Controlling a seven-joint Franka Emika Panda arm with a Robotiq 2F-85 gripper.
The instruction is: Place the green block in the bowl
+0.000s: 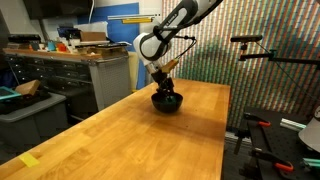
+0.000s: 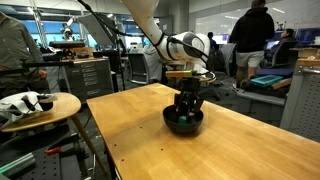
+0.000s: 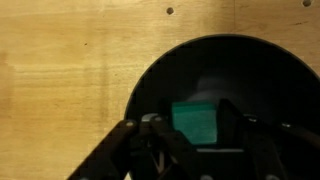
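While the gripper is hanging down into the bowl on the wooden table, the green block is sitting right between the jaws, inside the rim toward the bowl's left side in the wrist view. The jaws are partway open, with fingers flanking the block at nine and three o'clock. I am not able to tell whether they are actually pinching it.

Bowl partly outside wrist view.

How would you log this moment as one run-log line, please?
stage: placing | tool: low in bowl, grip unclear | green block: within tool, inside bowl
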